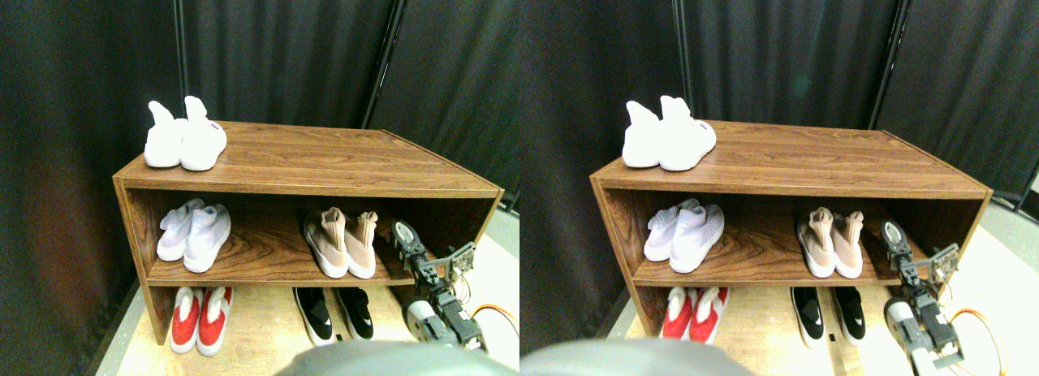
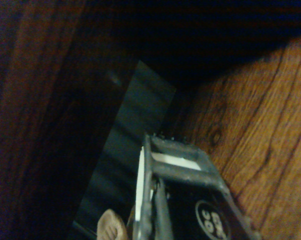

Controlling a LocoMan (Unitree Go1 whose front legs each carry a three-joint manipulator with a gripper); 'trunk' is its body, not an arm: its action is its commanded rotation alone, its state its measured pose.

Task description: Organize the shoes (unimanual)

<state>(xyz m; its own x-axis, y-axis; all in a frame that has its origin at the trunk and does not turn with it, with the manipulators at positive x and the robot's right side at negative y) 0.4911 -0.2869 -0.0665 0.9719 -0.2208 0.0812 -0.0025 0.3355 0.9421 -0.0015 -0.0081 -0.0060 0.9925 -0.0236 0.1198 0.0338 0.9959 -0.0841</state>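
So the wooden shoe rack point(image 1: 308, 161) is the reference for everything here. On its middle shelf point(image 1: 268, 258), toward the right half, the tan-beige knit pair point(image 1: 341, 242) is parked side by side, toes pointed out to the front, the two shoes touching each other. The right gripper point(image 1: 403, 232) is poked into that same shelf just to the right of the pair, close beside the nearer tan shoe, though actual contact can't be made out. How far the jaws are open can't be told either, and nothing is visibly gripped. From the wrist camera, mostly the rack's wood grain point(image 2: 260, 130) and a dark back corner are seen past the jaw frame point(image 2: 178, 200), with just a sliver of a tan shoe point(image 2: 112, 226) peeking in at the edge beside the jaw. The low black pair point(image 1: 334, 311) is lined up on the floor under the rack, below the tan ones. A white pair point(image 1: 185, 136) is set on the rack's top at the left end, a pale pair point(image 1: 193, 234) on the middle shelf's left side, and a red-and-white pair point(image 1: 200, 319) on the floor beneath those.
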